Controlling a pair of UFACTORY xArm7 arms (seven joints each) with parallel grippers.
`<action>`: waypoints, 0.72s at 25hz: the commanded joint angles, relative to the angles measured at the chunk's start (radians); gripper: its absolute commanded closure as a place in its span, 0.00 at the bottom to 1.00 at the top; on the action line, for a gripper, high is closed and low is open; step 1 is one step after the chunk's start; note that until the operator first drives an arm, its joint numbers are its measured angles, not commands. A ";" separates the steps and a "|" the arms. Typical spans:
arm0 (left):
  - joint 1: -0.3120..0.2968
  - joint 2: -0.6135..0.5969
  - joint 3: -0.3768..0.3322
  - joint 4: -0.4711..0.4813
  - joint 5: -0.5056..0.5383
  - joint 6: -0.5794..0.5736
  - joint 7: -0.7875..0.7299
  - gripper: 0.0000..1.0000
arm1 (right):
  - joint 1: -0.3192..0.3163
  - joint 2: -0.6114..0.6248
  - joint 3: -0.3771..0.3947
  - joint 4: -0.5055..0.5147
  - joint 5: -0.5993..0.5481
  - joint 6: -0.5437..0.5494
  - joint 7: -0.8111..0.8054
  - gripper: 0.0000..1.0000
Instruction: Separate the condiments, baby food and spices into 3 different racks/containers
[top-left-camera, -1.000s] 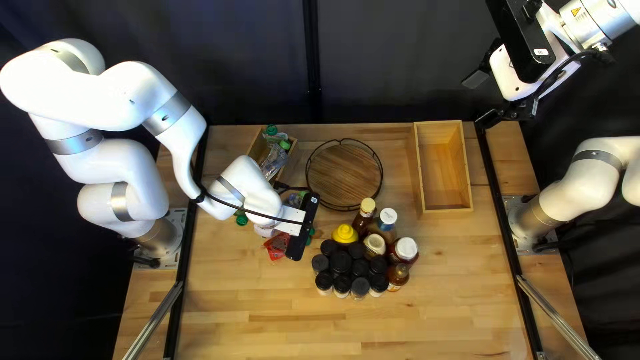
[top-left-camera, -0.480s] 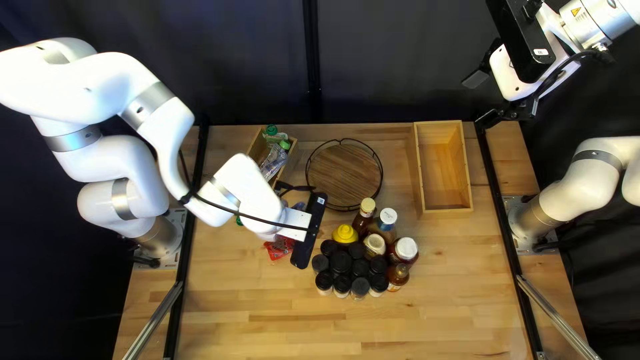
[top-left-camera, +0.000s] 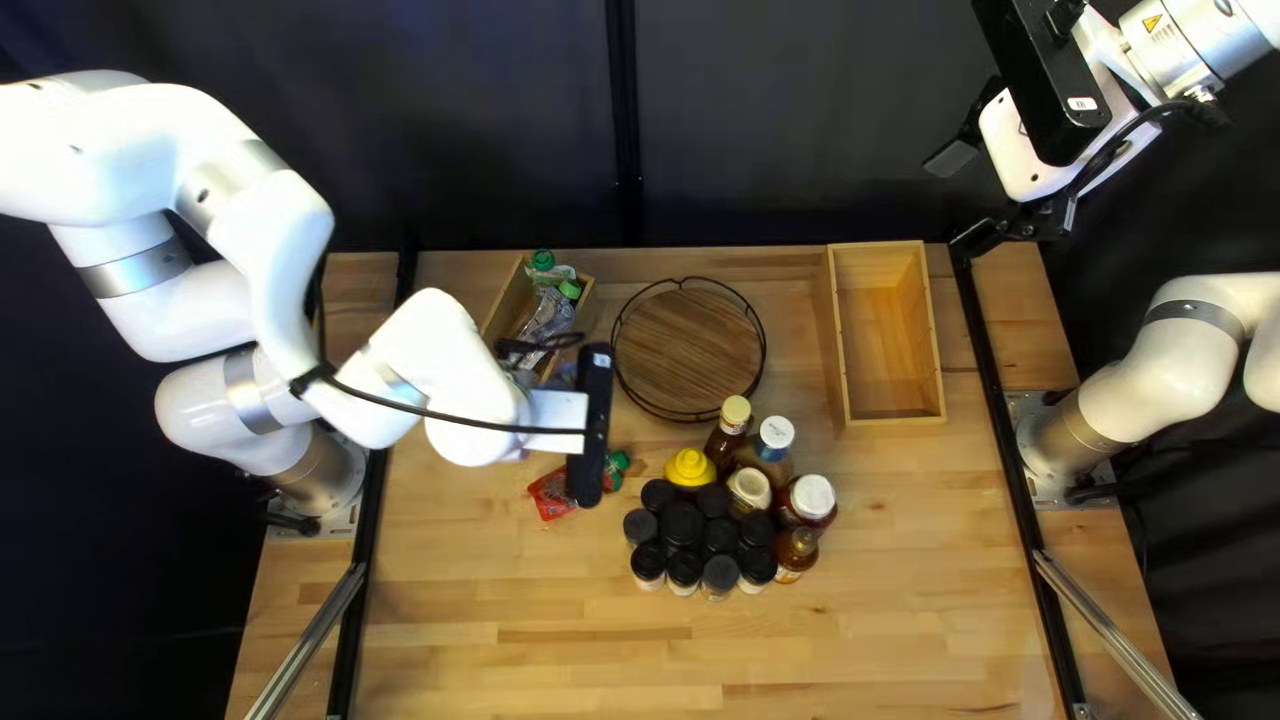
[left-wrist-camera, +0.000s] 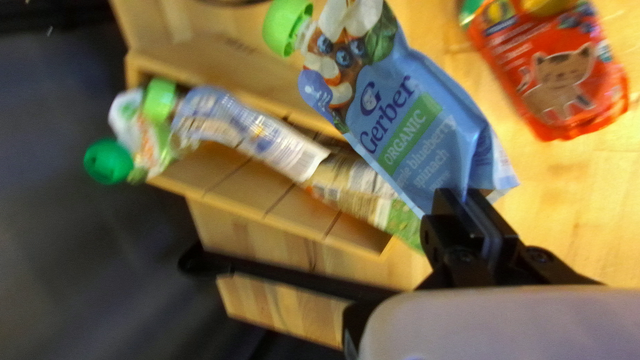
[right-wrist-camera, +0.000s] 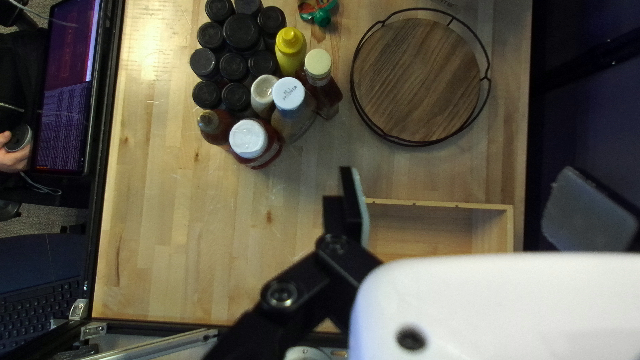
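Shifts the left arm (top-left-camera: pixel 447 367) farther toward the left edge than a moment before, and so brings the blue pouch (left-wrist-camera: pixel 407 127) near the wooden crate (top-left-camera: pixel 502 304). Keeps the left gripper (left-wrist-camera: pixel 460 197) narrow, with jaws pinched on the pouch's end opposite its green cap (left-wrist-camera: pixel 287 27). Seems to be gathering baby food with the other pouches (left-wrist-camera: pixel 240 130) (some already sticking out over the rim). Calls next, probably, for careful lowering, to avoid pushing these out.

Leaves the red pouch (top-left-camera: pixel 551 494) still lying on the worktop (top-left-camera: pixel 534 654). Then, going right, leaves also the round tray (top-left-camera: pixel 687 350), black-lidded jars (top-left-camera: pixel 683 523), condiment bottles (top-left-camera: pixel 776 454) and wooden box (top-left-camera: pixel 891 340) for later sorting, it seems. Holds the right gripper (right-wrist-camera: pixel 460 190) with jaws wide, gripping nothing.

Across pale wood boards, ends at a dark curtain (top-left-camera: pixel 800 120); beyond the near edge, reveals a person's hand (right-wrist-camera: pixel 15 159) beside a screen (right-wrist-camera: pixel 67 87).
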 commanded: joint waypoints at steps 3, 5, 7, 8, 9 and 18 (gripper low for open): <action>0.063 0.000 -0.015 -0.060 0.015 0.018 -0.135 1.00 | 0.000 0.000 0.000 0.000 0.000 0.000 0.000 0.00; 0.076 0.008 -0.001 -0.072 0.020 0.008 -0.166 1.00 | 0.000 0.000 0.000 0.000 0.000 0.000 0.000 0.00; 0.087 0.012 0.010 -0.082 0.025 -0.001 -0.188 1.00 | 0.000 0.000 0.000 0.000 0.000 0.000 0.000 0.00; 0.105 0.004 0.017 -0.099 0.036 -0.006 -0.206 1.00 | 0.000 0.000 0.000 0.000 0.000 0.000 0.000 0.00; 0.115 0.003 0.024 -0.107 0.042 -0.012 -0.219 1.00 | 0.000 0.000 0.000 0.000 0.000 0.000 0.000 0.00; 0.177 0.014 0.145 -0.131 0.120 -0.116 -0.248 0.13 | 0.000 0.000 0.000 0.000 0.000 0.000 0.000 0.00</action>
